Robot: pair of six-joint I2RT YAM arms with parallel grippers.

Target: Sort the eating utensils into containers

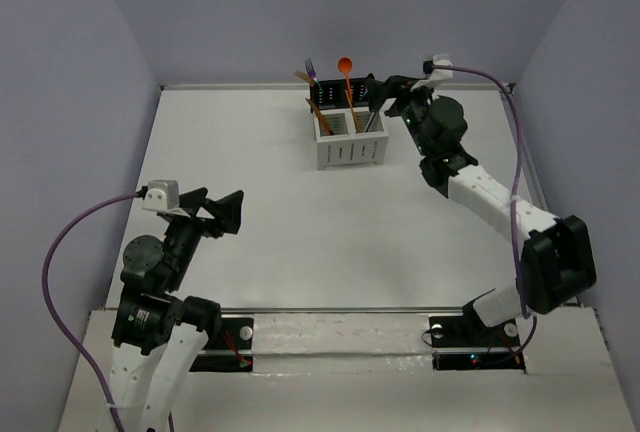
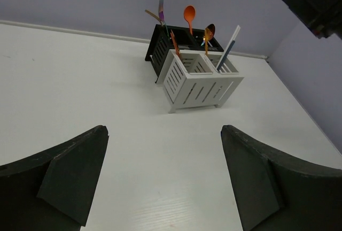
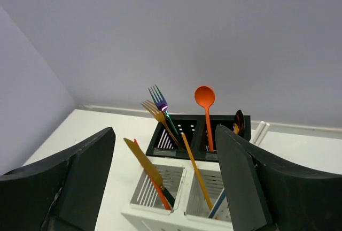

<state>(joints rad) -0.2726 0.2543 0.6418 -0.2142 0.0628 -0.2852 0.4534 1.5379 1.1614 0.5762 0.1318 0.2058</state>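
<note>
The containers are one block at the far middle of the table: two white holders (image 1: 349, 149) in front, two black holders (image 1: 337, 93) behind. Utensils stand in them: an orange spoon (image 3: 205, 98), a blue-purple fork (image 3: 158, 97), a gold fork (image 3: 152, 109), a gold knife (image 3: 143, 160), an orange chopstick (image 3: 194, 168), a dark spoon (image 3: 238, 122). My right gripper (image 3: 164, 148) is open and empty, just right of and above the block (image 1: 386, 93). My left gripper (image 2: 165, 175) is open and empty over bare table at the near left (image 1: 222, 214).
The white table (image 1: 300, 242) is walled by grey panels at the back and sides. Purple cables (image 1: 60, 252) loop beside both arms. The block shows far ahead in the left wrist view (image 2: 199, 81), with the right gripper's finger (image 2: 316, 5) at top right.
</note>
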